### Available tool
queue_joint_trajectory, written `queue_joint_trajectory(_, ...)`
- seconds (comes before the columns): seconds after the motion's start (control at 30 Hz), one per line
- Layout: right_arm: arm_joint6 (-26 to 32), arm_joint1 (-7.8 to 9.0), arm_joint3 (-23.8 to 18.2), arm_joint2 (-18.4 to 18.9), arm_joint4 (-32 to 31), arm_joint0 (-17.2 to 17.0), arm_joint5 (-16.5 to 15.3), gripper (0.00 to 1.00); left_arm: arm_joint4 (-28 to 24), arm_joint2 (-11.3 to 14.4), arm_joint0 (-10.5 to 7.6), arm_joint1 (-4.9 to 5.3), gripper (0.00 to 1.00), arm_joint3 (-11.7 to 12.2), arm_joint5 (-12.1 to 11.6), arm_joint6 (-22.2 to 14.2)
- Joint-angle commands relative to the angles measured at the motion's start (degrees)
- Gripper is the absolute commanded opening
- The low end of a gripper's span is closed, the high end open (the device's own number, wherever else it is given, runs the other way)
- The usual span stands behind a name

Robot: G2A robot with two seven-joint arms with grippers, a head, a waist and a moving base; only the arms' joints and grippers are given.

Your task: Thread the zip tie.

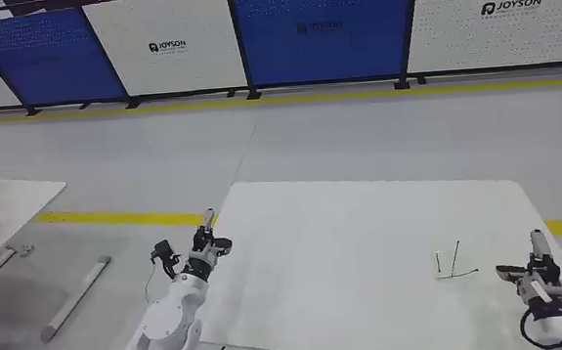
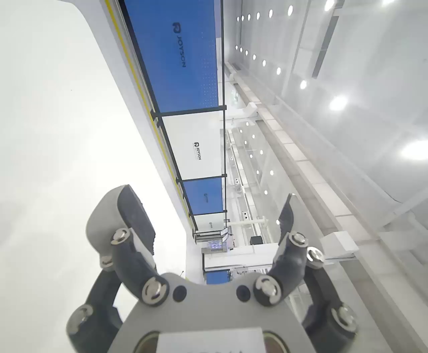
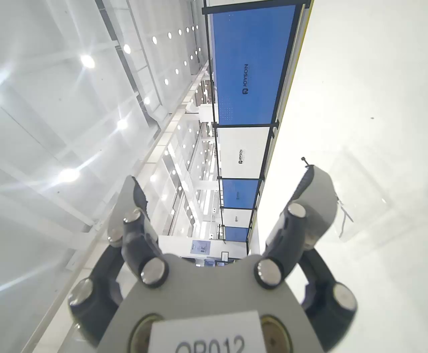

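White table [image 1: 365, 257], rounded corners, pale floor all round. Blue and white panels [image 1: 320, 25] along the far wall, and a yellow floor line [image 1: 117, 218] passes behind the table.

Left gripper [image 2: 207, 197] sits at the table's left edge, toward the near side. Its jaws are spread wide and there is nothing between the dark pads. Right gripper [image 3: 220, 173] is at the table's right edge, near side. Its jaws are also spread wide and hold nothing. The two are well apart, with most of the tabletop between them.

Zip tie [image 1: 454, 261] lies flat on the table's right part, near the right gripper and far from the left one. No finger touches it.

Handling, as a judgement:
- It should be very light, a thin and springy plastic strap that bends easily and springs back.
- It is likely slick and lies low on the surface, so it will be awkward to pinch off the flat top and may skid or flick away under a finger.
- The best hold is probably one claw close behind the head and the other a little back from the tail tip, so the free end stays short and stiff enough to aim.

Looks: a thin dark strand with a sharp kink, one leg running near to far, the other roughly left to right. A second short piece with a pale end lies just left of it. I cannot tell whether this is one tie or two, and the head slot is too small to make out.
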Motion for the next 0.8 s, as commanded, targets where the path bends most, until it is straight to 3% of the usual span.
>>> queue_joint_trajectory(0.0, 0.00, 0.00, 0.00, 0.00, 0.00, 0.00, 0.00, 0.78, 0.00, 0.00, 0.00, 0.00, 0.78, 0.00, 0.00, 0.00)
queue_joint_trajectory(0.03, 0.00, 0.00, 0.00, 0.00, 0.00, 0.00, 0.00, 1.00, 0.00, 0.00, 0.00, 0.00, 1.00, 0.00, 0.00, 0.00)
queue_joint_trajectory(0.07, 0.00, 0.00, 0.00, 0.00, 0.00, 0.00, 0.00, 0.78, 0.00, 0.00, 0.00, 0.00, 1.00, 0.00, 0.00, 0.00)
queue_joint_trajectory(0.1, 0.00, 0.00, 0.00, 0.00, 0.00, 0.00, 0.00, 1.00, 0.00, 0.00, 0.00, 0.00, 0.78, 0.00, 0.00, 0.00)
queue_joint_trajectory(0.13, 0.00, 0.00, 0.00, 0.00, 0.00, 0.00, 0.00, 0.78, 0.00, 0.00, 0.00, 0.00, 0.78, 0.00, 0.00, 0.00)
queue_joint_trajectory(0.17, 0.00, 0.00, 0.00, 0.00, 0.00, 0.00, 0.00, 1.00, 0.00, 0.00, 0.00, 0.00, 0.78, 0.00, 0.00, 0.00)
queue_joint_trajectory(0.2, 0.00, 0.00, 0.00, 0.00, 0.00, 0.00, 0.00, 0.78, 0.00, 0.00, 0.00, 0.00, 1.00, 0.00, 0.00, 0.00)
queue_joint_trajectory(0.23, 0.00, 0.00, 0.00, 0.00, 0.00, 0.00, 0.00, 1.00, 0.00, 0.00, 0.00, 0.00, 1.00, 0.00, 0.00, 0.00)
queue_joint_trajectory(0.27, 0.00, 0.00, 0.00, 0.00, 0.00, 0.00, 0.00, 0.78, 0.00, 0.00, 0.00, 0.00, 1.00, 0.00, 0.00, 0.00)
queue_joint_trajectory(0.3, 0.00, 0.00, 0.00, 0.00, 0.00, 0.00, 0.00, 1.00, 0.00, 0.00, 0.00, 0.00, 0.78, 0.00, 0.00, 0.00)
queue_joint_trajectory(0.33, 0.00, 0.00, 0.00, 0.00, 0.00, 0.00, 0.00, 0.78, 0.00, 0.00, 0.00, 0.00, 0.78, 0.00, 0.00, 0.00)
queue_joint_trajectory(0.37, 0.00, 0.00, 0.00, 0.00, 0.00, 0.00, 0.00, 1.00, 0.00, 0.00, 0.00, 0.00, 1.00, 0.00, 0.00, 0.00)
queue_joint_trajectory(0.4, 0.00, 0.00, 0.00, 0.00, 0.00, 0.00, 0.00, 0.78, 0.00, 0.00, 0.00, 0.00, 0.78, 0.00, 0.00, 0.00)
queue_joint_trajectory(0.43, 0.00, 0.00, 0.00, 0.00, 0.00, 0.00, 0.00, 1.00, 0.00, 0.00, 0.00, 0.00, 1.00, 0.00, 0.00, 0.00)
queue_joint_trajectory(0.47, 0.00, 0.00, 0.00, 0.00, 0.00, 0.00, 0.00, 0.78, 0.00, 0.00, 0.00, 0.00, 0.78, 0.00, 0.00, 0.00)
queue_joint_trajectory(0.5, 0.00, 0.00, 0.00, 0.00, 0.00, 0.00, 0.00, 1.00, 0.00, 0.00, 0.00, 0.00, 0.78, 0.00, 0.00, 0.00)
queue_joint_trajectory(0.53, 0.00, 0.00, 0.00, 0.00, 0.00, 0.00, 0.00, 1.00, 0.00, 0.00, 0.00, 0.00, 1.00, 0.00, 0.00, 0.00)
queue_joint_trajectory(0.57, 0.00, 0.00, 0.00, 0.00, 0.00, 0.00, 0.00, 1.00, 0.00, 0.00, 0.00, 0.00, 1.00, 0.00, 0.00, 0.00)
queue_joint_trajectory(0.6, 0.00, 0.00, 0.00, 0.00, 0.00, 0.00, 0.00, 0.78, 0.00, 0.00, 0.00, 0.00, 1.00, 0.00, 0.00, 0.00)
queue_joint_trajectory(0.63, 0.00, 0.00, 0.00, 0.00, 0.00, 0.00, 0.00, 0.78, 0.00, 0.00, 0.00, 0.00, 0.78, 0.00, 0.00, 0.00)
queue_joint_trajectory(0.67, 0.34, 0.05, -0.21, 0.07, -0.81, 0.06, -0.19, 1.00, 0.00, 0.00, 0.00, 0.00, 1.00, 0.00, 0.00, 0.00)
queue_joint_trajectory(0.77, 6.48, 0.50, -0.44, 1.69, -3.68, -0.51, -1.52, 1.00, 0.00, 0.00, 0.00, 0.00, 1.00, 0.00, 0.00, 0.00)
